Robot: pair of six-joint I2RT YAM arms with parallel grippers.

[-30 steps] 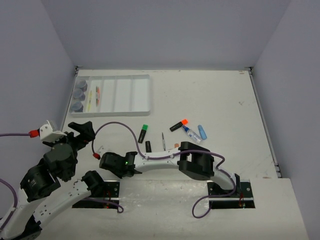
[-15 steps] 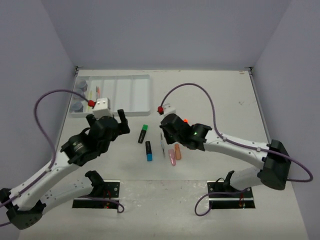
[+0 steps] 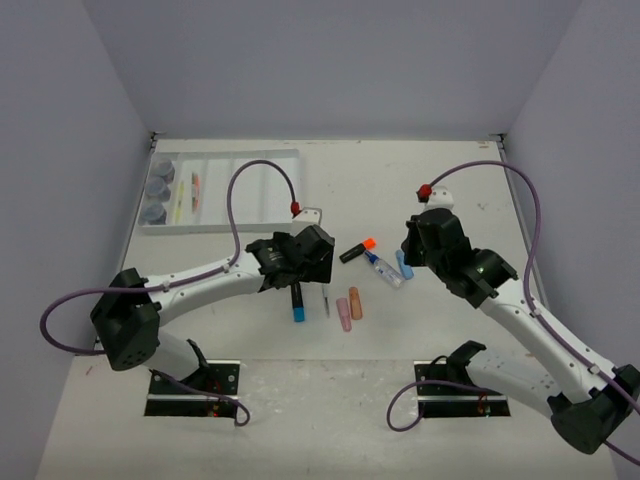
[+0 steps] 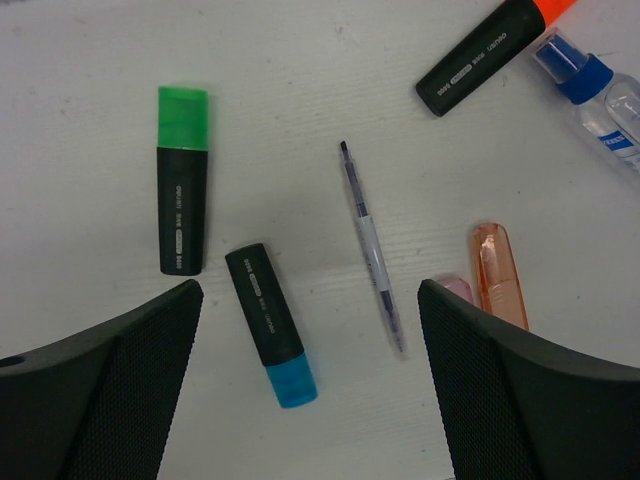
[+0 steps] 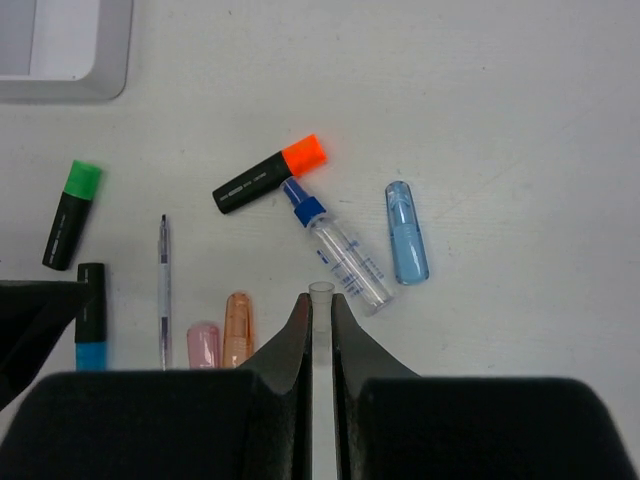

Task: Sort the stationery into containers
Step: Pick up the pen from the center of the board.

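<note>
My left gripper (image 3: 300, 272) (image 4: 308, 320) is open and empty above the table, its jaws standing either side of a blue-capped highlighter (image 4: 268, 323) and a thin pen (image 4: 370, 245). A green-capped highlighter (image 4: 182, 180) lies just left of them. My right gripper (image 3: 413, 250) (image 5: 320, 305) is shut on a thin clear tube (image 5: 320, 292), just short of the glue bottle (image 5: 340, 250). An orange-capped highlighter (image 5: 268, 175), a blue marker (image 5: 406, 232), an orange marker (image 5: 238, 325) and a pink marker (image 5: 203, 345) lie loose. The white tray (image 3: 300, 190) stands far left.
Three grey-blue pots (image 3: 157, 190) fill the tray's leftmost compartment, with thin pens in the one beside it. Grey walls close in the table at the back and sides. The arm bases sit at the near edge.
</note>
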